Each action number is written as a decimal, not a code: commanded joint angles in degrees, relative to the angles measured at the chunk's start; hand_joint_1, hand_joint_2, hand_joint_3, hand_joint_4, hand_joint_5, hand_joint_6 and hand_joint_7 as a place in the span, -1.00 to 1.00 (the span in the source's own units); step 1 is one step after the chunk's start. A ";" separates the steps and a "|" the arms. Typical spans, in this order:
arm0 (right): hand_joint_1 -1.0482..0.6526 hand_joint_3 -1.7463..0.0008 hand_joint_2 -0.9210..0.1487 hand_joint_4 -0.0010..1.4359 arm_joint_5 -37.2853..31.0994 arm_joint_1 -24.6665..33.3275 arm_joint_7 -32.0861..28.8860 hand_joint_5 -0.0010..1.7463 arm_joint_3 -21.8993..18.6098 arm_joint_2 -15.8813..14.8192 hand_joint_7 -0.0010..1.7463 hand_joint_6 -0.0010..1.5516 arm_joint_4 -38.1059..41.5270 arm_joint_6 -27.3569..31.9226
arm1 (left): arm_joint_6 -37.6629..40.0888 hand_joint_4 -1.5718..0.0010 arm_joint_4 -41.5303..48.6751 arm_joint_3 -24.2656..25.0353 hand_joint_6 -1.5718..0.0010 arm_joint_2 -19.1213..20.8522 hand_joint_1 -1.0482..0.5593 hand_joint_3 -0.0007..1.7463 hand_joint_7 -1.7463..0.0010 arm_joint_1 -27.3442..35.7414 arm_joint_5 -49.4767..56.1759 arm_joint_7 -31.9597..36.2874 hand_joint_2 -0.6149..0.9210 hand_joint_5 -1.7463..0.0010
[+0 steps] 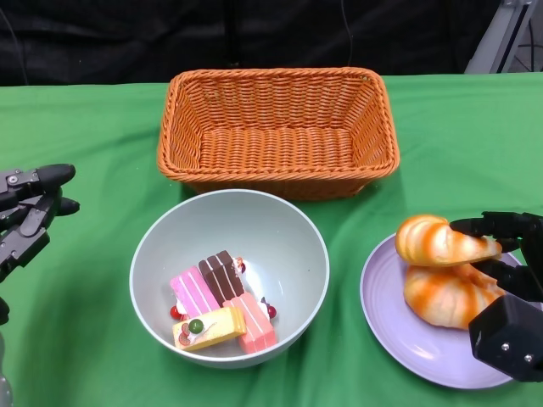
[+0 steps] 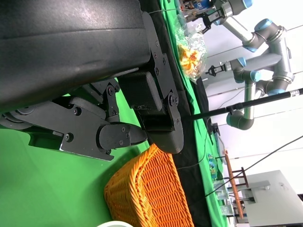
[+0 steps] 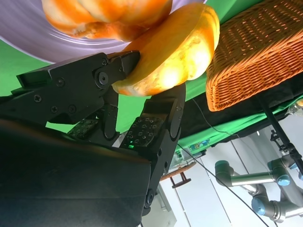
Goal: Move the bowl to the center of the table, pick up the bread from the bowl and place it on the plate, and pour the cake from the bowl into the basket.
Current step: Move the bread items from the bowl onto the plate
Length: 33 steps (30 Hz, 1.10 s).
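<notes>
Over the plate [image 1: 399, 339], the right hand [image 1: 505, 280] grips the bread [image 1: 441, 242] in its fingers [image 1: 479, 225]. Beside the bowl [image 1: 280, 229] of cake [image 1: 219, 309], the left hand [image 1: 30, 212] hovers, fingers partly open and empty.

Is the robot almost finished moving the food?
About halfway. The pale grey bowl sits mid-table, and one orange bread roll already lies on the lilac plate. The right robot hand holds a second orange bread roll over that plate. Still left: tipping the colourful cake slices into the empty orange wicker basket. The left robot hand holds nothing.
</notes>
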 commanded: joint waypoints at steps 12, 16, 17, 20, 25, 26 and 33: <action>0.30 0.99 -0.88 0.21 2.10 0.20 -10.31 0.29 -1.53 -0.24 -0.92 0.57 2.73 -8.01 | -0.67 -0.05 0.95 0.19 -0.53 1.15 0.18 -0.55 0.99 -0.70 0.33 0.83 1.00 -0.03; 0.30 1.00 -0.88 0.20 2.55 0.04 -12.10 0.30 -1.68 -0.15 -0.91 0.59 3.17 -10.43 | -0.58 -0.06 0.95 0.29 -0.54 1.14 0.18 -0.55 0.98 -0.79 0.00 0.34 1.00 -0.04; 0.30 1.00 -0.88 0.20 2.65 0.06 -12.49 0.29 -1.75 -0.10 -0.91 0.59 3.10 -11.02 | -0.45 -0.06 0.92 0.30 -0.54 1.14 0.18 -0.55 0.98 -0.81 -0.08 0.23 1.00 -0.04; 0.30 1.00 -0.86 0.21 2.75 0.10 -13.08 0.28 -1.90 -0.21 -0.91 0.60 3.40 -11.77 | -0.11 -0.06 1.02 0.41 -0.54 1.13 0.17 -0.55 0.98 -0.97 -0.42 -0.07 1.00 -0.04; 0.33 1.00 -0.86 0.22 2.95 1.25 -12.38 0.29 -2.59 -0.18 -0.91 0.60 2.10 -9.41 | -0.09 -0.07 1.39 0.45 -0.54 1.24 0.16 -0.56 0.98 -1.22 -0.37 0.15 1.00 -0.04; 0.33 1.00 -0.86 0.22 2.98 1.60 -12.16 0.30 -2.75 -0.22 -0.91 0.60 1.73 -8.93 | -0.24 -0.06 1.54 0.45 -0.54 1.27 0.17 -0.56 0.98 -1.27 -0.34 0.15 1.00 -0.04; 0.33 1.00 -0.87 0.21 2.89 3.85 -11.73 0.42 -3.78 -0.44 -0.92 0.60 -0.80 -6.41 | -0.31 -0.06 1.69 0.41 -0.54 1.34 0.18 -0.55 0.98 -1.36 -0.18 0.32 1.00 -0.03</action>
